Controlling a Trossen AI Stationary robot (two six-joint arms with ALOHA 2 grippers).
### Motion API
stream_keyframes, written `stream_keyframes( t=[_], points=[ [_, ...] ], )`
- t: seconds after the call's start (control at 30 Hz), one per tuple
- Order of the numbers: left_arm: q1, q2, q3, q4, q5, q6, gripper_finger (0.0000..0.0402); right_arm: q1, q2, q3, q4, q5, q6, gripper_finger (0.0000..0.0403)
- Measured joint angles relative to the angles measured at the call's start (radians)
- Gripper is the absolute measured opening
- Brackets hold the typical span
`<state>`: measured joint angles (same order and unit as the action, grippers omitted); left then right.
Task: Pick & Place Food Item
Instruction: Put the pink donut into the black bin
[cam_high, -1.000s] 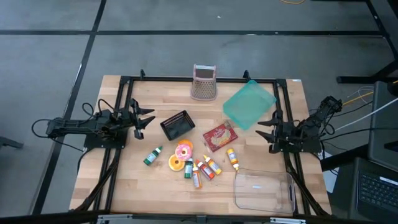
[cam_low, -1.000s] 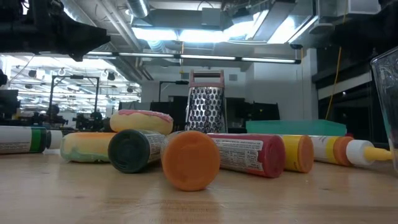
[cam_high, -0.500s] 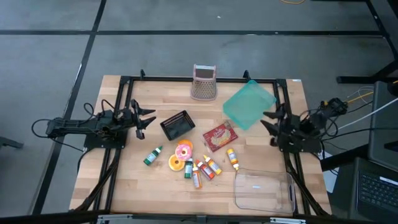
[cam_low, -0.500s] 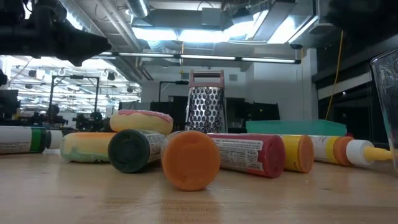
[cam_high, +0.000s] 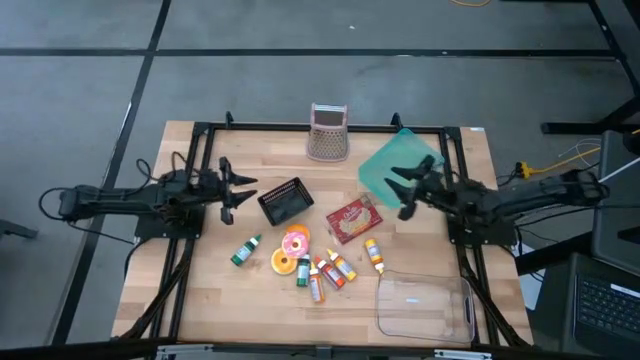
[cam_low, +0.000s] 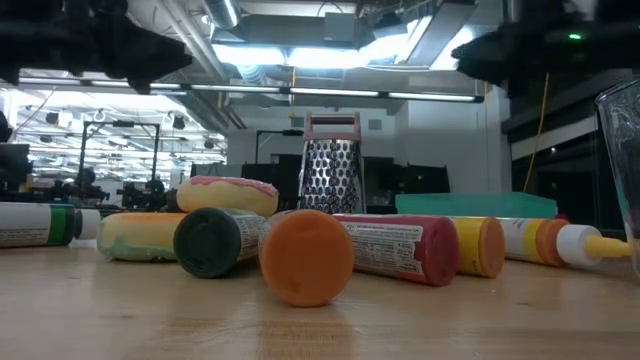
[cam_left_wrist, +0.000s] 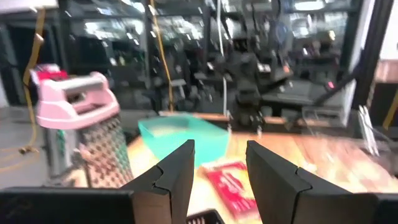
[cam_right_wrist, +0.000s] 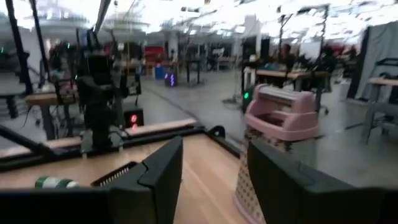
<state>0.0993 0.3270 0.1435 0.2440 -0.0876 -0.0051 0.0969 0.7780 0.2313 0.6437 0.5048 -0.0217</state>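
Observation:
A pink-iced donut (cam_high: 296, 241) lies on the wooden table's middle, next to an orange round piece (cam_high: 282, 263), a green bottle (cam_high: 245, 250), several small sauce bottles (cam_high: 330, 270) and a red packet (cam_high: 354, 219). In the low view the donut (cam_low: 228, 195) rests on top of other items. My left gripper (cam_high: 240, 192) hovers open and level at the table's left, beside a black basket (cam_high: 285, 200). My right gripper (cam_high: 398, 190) hovers open and level over the near edge of a teal lid (cam_high: 398, 165). Both wrist views show open fingers with nothing between them, left (cam_left_wrist: 221, 180) and right (cam_right_wrist: 214, 174).
A pink-handled grater (cam_high: 328, 132) stands at the far edge. A clear plastic container (cam_high: 424, 305) sits at the near right. A black frame (cam_high: 300, 128) runs around the work area. Bare wood shows at the near left and along the near edge.
My right gripper has swung out from the table's right edge toward the middle and risen, and now stands over the teal lid's near edge. My left gripper has edged toward the black basket. Nothing on the table has moved.

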Motion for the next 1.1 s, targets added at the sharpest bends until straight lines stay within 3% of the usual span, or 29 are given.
stream_keyframes(
  t=[0.23, 0.4, 0.57, 0.77, 0.9, 1.1],
  points=[
    [0.0, 0.306, 0.132, 0.03, 0.013, 0.11, 0.0141, -0.05, 0.404, 0.287, -0.023, -0.104, -0.129, 0.0178],
    [-0.002, 0.478, 0.218, 0.029, 0.001, 0.184, 0.0141, -0.051, 0.557, 0.501, -0.095, -0.034, -0.231, 0.0178],
    [-0.037, 0.637, 0.296, -0.004, -0.081, 0.278, 0.0141, -0.052, 0.599, 0.614, -0.149, 0.019, -0.265, 0.0178],
    [-0.081, 0.794, 0.377, -0.054, -0.251, 0.332, 0.0141, -0.052, 0.595, 0.626, -0.168, 0.113, -0.304, 0.0178],
    [-0.087, 0.836, 0.402, -0.122, -0.252, 0.308, 0.0141, -0.052, 0.595, 0.626, -0.218, 0.135, -0.301, 0.0178],
    [-0.103, 0.857, 0.447, -0.232, -0.17, 0.229, 0.0141, -0.051, 0.595, 0.625, -0.239, 0.134, -0.292, 0.0178]
  ],
)
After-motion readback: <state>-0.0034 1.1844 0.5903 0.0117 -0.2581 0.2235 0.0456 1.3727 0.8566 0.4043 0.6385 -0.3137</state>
